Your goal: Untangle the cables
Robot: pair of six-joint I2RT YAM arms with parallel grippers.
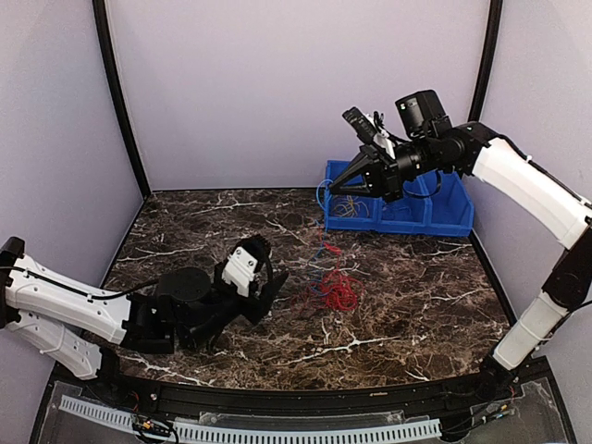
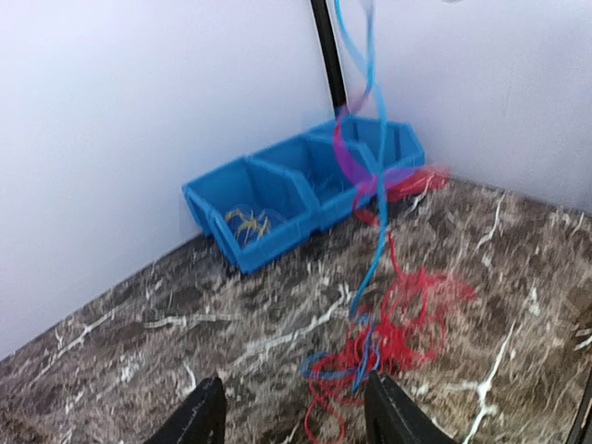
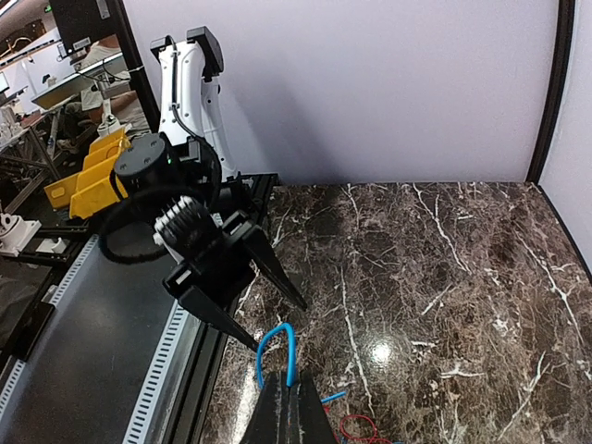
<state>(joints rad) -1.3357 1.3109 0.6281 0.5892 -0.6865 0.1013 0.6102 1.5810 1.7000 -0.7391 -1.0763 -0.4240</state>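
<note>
My right gripper (image 3: 289, 388) pinches a blue cable (image 3: 275, 328) tight. My left gripper (image 2: 294, 412) stands spread, gripping nothing, red cables (image 2: 412, 319) just ahead.

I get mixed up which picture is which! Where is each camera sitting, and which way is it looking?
Top view: high behind the robot, looking down on the marble table; left claw and right claw show.
Left wrist: low, facing the cable tangle and blue bins; its fingers show.
Right wrist: raised, looking across at the left claw; the right claw pinches a blue cable.
Shared: top and left wrist both see the tangle and bins.
</note>
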